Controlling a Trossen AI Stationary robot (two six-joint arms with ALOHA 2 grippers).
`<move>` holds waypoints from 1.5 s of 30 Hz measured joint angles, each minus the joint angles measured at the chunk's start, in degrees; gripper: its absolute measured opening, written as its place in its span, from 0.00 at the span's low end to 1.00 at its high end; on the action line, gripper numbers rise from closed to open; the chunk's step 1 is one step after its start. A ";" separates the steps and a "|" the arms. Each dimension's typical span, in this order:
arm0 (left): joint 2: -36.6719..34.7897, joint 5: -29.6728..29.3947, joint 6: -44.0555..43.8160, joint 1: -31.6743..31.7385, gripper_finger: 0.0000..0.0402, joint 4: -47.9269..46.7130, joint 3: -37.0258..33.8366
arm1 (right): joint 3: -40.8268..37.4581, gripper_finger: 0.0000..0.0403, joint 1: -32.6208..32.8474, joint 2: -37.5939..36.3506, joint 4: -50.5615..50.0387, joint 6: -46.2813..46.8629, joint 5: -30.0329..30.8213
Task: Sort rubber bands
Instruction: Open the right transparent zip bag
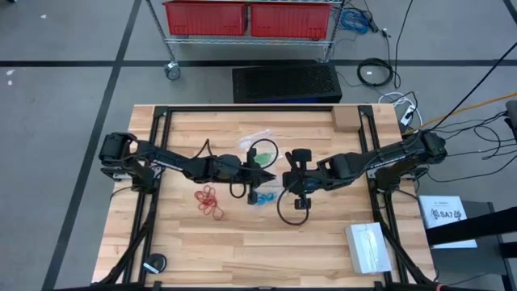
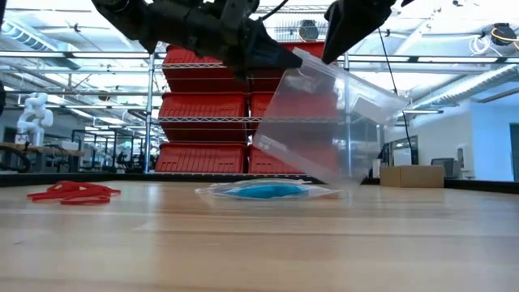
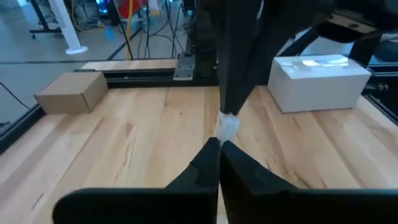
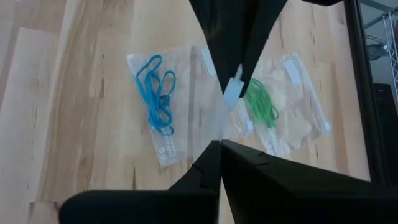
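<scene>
Over the middle of the wooden counter (image 1: 242,250), your two arms meet tip to tip, holding one clear plastic bag (image 2: 328,118) up in the air between them. The left gripper (image 1: 269,176) reaches in from the left with its jaws closed on one corner of that bag. The right gripper (image 1: 292,179) comes from the right, and its jaws are closed on the bag's other side. In the low view the raised bag hangs tilted and looks empty.

Below the grippers, a second clear bag lies flat on the counter with the blue rubber bands (image 4: 155,87) inside it. Just beside it lies a third clear bag holding the green rubber bands (image 4: 261,102). The red rubber bands (image 1: 208,200) lie loose on the bare wood, left of the bagged blue ones and apart from them, not in any bag.

A small cardboard box (image 1: 348,119) sits at the counter's far right edge. A white box (image 1: 368,247) sits near its front right corner.
</scene>
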 joint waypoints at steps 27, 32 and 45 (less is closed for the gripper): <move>-0.04 -0.04 5.90 0.24 0.00 -1.25 -0.02 | 0.04 0.25 -2.38 -0.46 8.58 12.50 -3.28; -0.04 -0.04 5.90 0.26 0.00 -1.12 -0.02 | 0.04 0.23 -2.90 -0.21 8.44 11.85 -3.48; -0.04 -0.02 5.75 0.24 0.00 -0.40 -0.04 | 0.02 0.17 -3.87 1.15 8.05 10.97 -6.08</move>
